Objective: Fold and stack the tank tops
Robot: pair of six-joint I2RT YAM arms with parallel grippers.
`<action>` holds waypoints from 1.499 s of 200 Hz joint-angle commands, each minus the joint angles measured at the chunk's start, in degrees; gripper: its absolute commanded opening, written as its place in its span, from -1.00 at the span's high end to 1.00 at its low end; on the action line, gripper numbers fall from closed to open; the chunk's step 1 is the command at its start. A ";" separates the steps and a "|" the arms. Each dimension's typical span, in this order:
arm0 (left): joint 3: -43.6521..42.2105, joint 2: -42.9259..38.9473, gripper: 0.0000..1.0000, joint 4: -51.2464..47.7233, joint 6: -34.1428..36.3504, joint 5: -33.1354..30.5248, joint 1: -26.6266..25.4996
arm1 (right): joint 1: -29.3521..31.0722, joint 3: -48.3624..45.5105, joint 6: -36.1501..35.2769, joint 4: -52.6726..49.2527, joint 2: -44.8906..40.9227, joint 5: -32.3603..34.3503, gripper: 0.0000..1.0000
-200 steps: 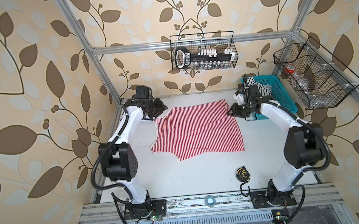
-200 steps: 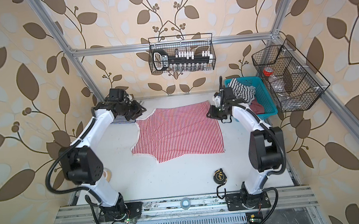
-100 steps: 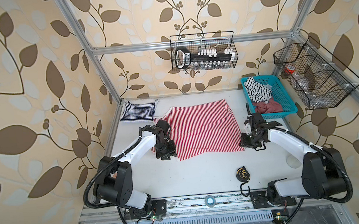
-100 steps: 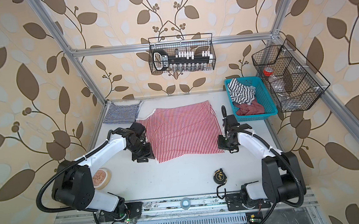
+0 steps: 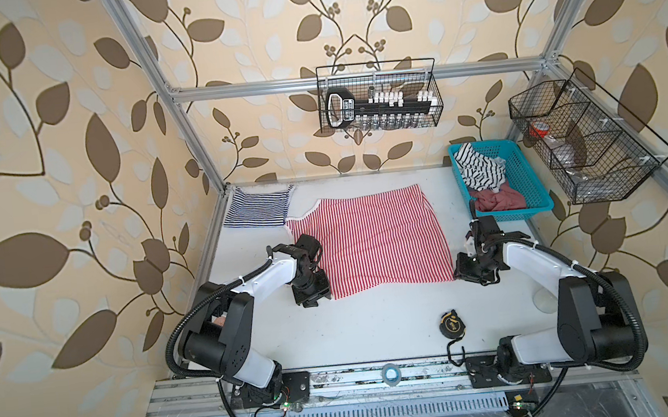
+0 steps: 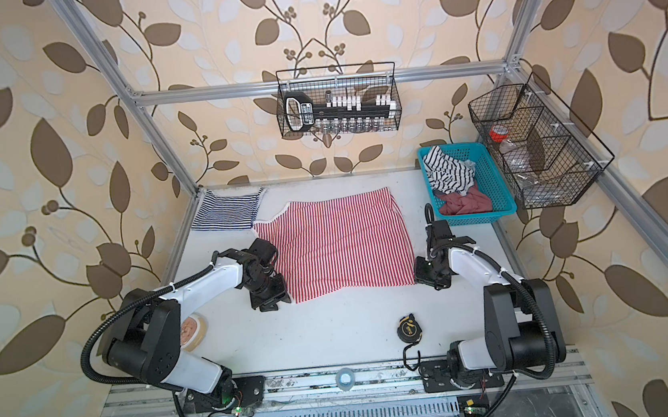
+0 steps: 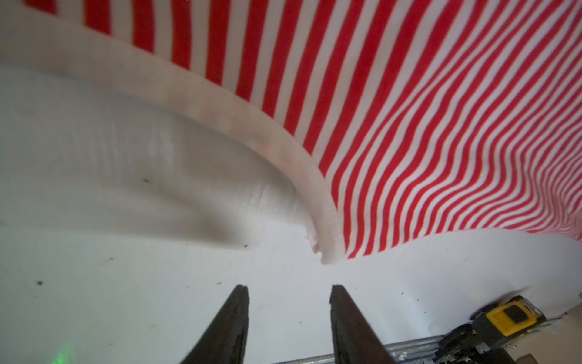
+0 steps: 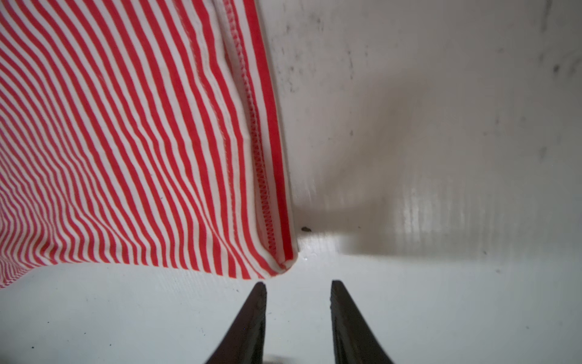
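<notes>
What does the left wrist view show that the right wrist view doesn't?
Left wrist only: the curved white trim of the red-and-white tank top, and a yellow tape measure. Right wrist only: the top's stitched hem ending in a corner. Both: that top on the white table, with the left hand and right hand open, empty, just short of the cloth.

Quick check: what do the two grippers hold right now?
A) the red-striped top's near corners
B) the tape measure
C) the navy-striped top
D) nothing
D: each wrist view shows only table inside the open left gripper and right gripper, with the red-striped top just beyond.
</notes>
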 commanded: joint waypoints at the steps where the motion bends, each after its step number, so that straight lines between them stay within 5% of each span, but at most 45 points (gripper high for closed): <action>1: -0.47 -0.05 0.11 2.85 -3.35 -0.80 -0.21 | -0.16 -0.59 -0.19 2.01 1.16 -2.91 0.29; 82: -2.13 2.66 0.09 6.42 -4.78 1.31 -0.56 | -0.16 -2.36 0.10 5.63 4.35 -5.26 0.30; 161: -2.44 6.60 0.12 9.88 -6.37 2.01 -0.73 | -0.07 -3.78 0.38 7.05 5.58 -5.07 0.51; 231: -3.02 7.20 0.71 9.98 -6.11 1.75 -0.74 | 0.32 -4.28 0.45 6.29 3.45 -4.70 1.00; 256: -2.88 7.05 1.00 9.65 -5.84 1.57 -0.78 | 0.46 -4.75 0.44 5.42 1.75 -4.33 1.00; 300: -3.20 3.32 1.00 6.23 -4.39 -0.16 -0.74 | 0.72 -4.73 1.16 2.83 -3.63 -3.76 1.00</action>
